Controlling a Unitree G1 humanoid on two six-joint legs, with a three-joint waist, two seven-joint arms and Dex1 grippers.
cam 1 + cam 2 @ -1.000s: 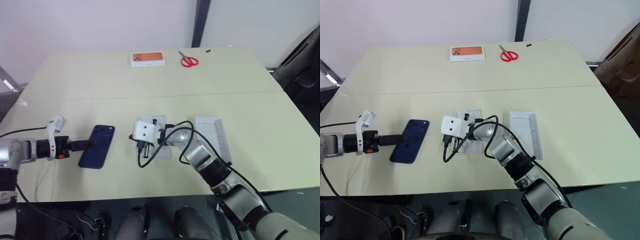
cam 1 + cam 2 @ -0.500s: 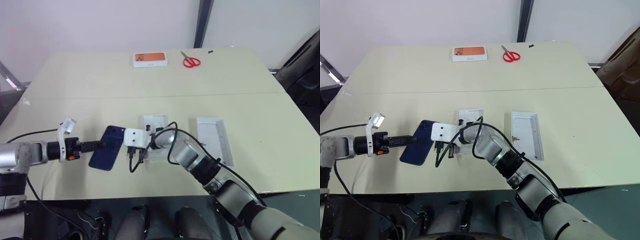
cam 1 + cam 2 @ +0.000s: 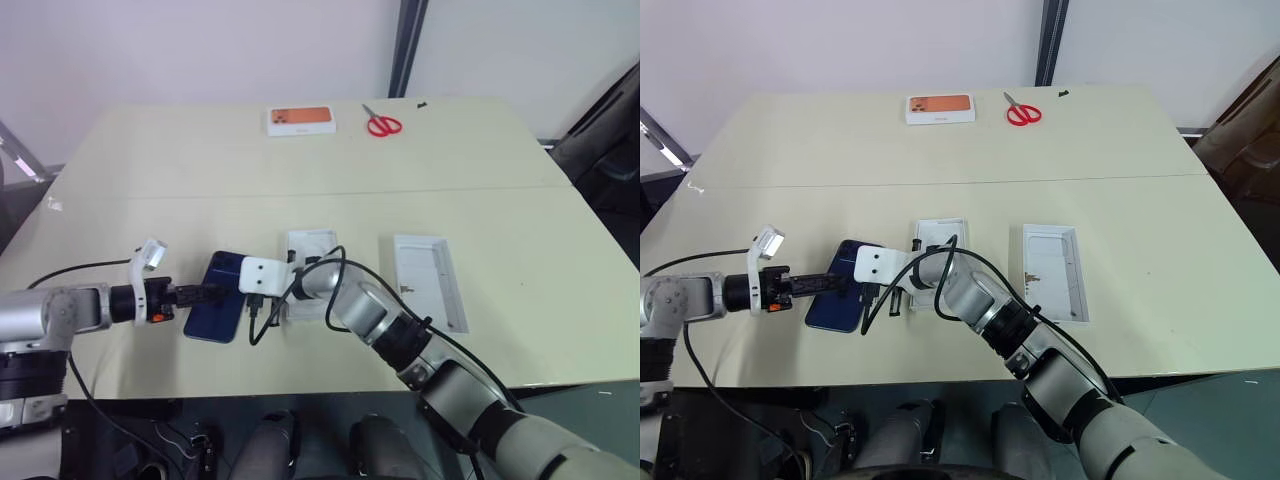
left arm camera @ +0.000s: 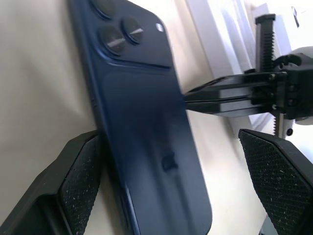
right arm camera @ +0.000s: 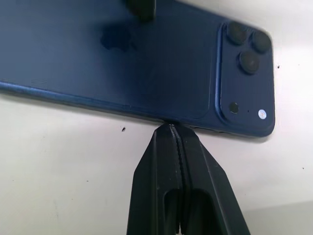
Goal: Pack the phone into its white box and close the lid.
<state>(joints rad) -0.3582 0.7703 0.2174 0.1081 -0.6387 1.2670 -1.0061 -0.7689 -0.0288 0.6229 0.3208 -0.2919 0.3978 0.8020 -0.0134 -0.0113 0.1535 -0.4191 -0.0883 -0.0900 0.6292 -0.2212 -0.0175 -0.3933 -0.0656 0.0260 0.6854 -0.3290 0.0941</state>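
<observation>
Beige table (image 3: 500, 200) against a pale wall. The phone (image 3: 222, 298) lies back-up, long axis running away from the robot, between left fingers (image 4: 80, 183) spread astride its left edge and right fingers (image 5: 171, 161), pressed together, tips at its long edge; white box (image 3: 312, 280) just beyond.

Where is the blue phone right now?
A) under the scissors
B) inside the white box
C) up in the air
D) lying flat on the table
D: the phone lies camera-side up on the table, beside the white box, not in it.
</observation>
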